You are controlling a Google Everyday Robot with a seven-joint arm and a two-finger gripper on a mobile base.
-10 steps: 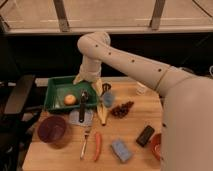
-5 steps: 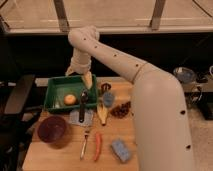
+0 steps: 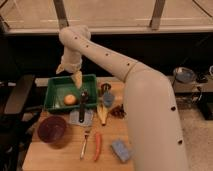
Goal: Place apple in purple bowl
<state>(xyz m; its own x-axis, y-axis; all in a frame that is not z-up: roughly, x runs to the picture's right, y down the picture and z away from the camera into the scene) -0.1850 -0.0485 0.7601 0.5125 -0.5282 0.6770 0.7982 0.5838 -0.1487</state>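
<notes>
The apple (image 3: 70, 99) is small, round and yellow-orange. It lies in the green tray (image 3: 52, 92) at the table's back left. The purple bowl (image 3: 52, 130) stands empty on the table in front of the tray, near the left edge. My gripper (image 3: 69, 73) hangs from the arm above the tray's back part, higher than the apple and slightly behind it. Its two beige fingers (image 3: 77, 78) are spread apart and hold nothing.
A black utensil (image 3: 83, 102) rests across the tray's front rim onto a grey mat (image 3: 80, 118). A fork (image 3: 85, 145), a carrot (image 3: 97, 146) and a blue sponge (image 3: 121, 150) lie near the front. A dark chair (image 3: 17, 100) stands to the left.
The arm has swung left and stretched out. The gripper has moved from the tray's right edge to above its back middle. The apple and bowl have not moved.
</notes>
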